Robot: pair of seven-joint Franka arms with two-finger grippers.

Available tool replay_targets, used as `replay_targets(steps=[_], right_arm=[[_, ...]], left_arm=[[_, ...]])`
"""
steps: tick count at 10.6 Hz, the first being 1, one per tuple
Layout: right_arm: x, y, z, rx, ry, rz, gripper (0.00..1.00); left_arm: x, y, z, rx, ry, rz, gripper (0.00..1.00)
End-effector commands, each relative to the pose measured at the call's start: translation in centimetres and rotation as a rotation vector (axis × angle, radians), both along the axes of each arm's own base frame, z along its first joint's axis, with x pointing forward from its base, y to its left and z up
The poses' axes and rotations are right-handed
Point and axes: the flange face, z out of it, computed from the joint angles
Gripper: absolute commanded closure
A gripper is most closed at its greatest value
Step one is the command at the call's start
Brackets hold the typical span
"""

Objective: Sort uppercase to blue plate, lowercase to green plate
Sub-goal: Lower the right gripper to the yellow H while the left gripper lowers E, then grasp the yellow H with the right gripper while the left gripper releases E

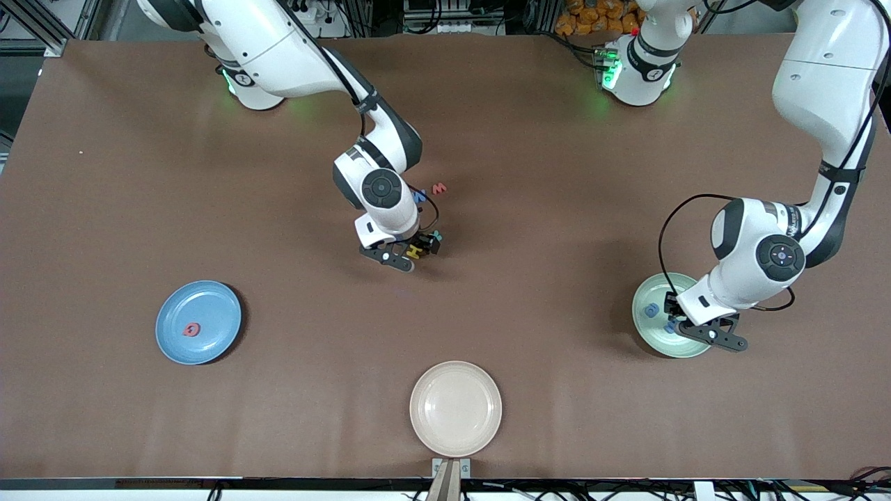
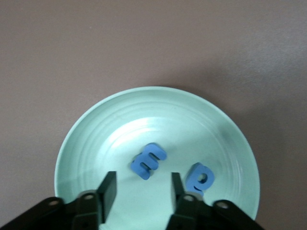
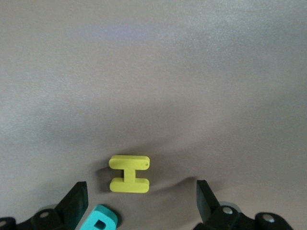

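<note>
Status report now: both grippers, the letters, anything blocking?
Left gripper open over green plate, blue m lying inside. Right gripper open over yellow H. Teal letter beside one finger.

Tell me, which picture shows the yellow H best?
The right wrist view: the yellow H lies flat and unblocked between the open right hand. The front view shows it tiny under that hand. The left wrist view misses it.

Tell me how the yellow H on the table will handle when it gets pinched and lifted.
The yellow H looks like thick foam, so it is probably light and slightly squashy. It lies flat, so it should not roll or tip. The teal letter lies close beside it; the open right end effector might nudge that.
</note>
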Motion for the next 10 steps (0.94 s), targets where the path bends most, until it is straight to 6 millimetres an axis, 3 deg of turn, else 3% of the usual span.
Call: replay_targets(steps=[1,8,9,10], right_arm=[[0.4,0.6,-0.5,-0.006,-0.007,0.006,0.00],[1.2,0.8,-1.1,-0.018,0.005,-0.008,0.00],[1.2,0.6,-1.1,-0.024,0.005,-0.011,0.11],[1.3,0.7,-1.0,-0.029,-0.002,-0.001,0.57]], left_arm=[[0.5,-0.5,1.0,-0.018,-0.012,-0.001,0.00],[-0.5,-8.3,3.6,-0.058,0.011,0.055,0.00],[-0.7,-9.7,4.2,-0.063,0.025,0.089,0.00],[-1.0,-11.6,5.0,-0.072,0.036,0.104,0.00]])
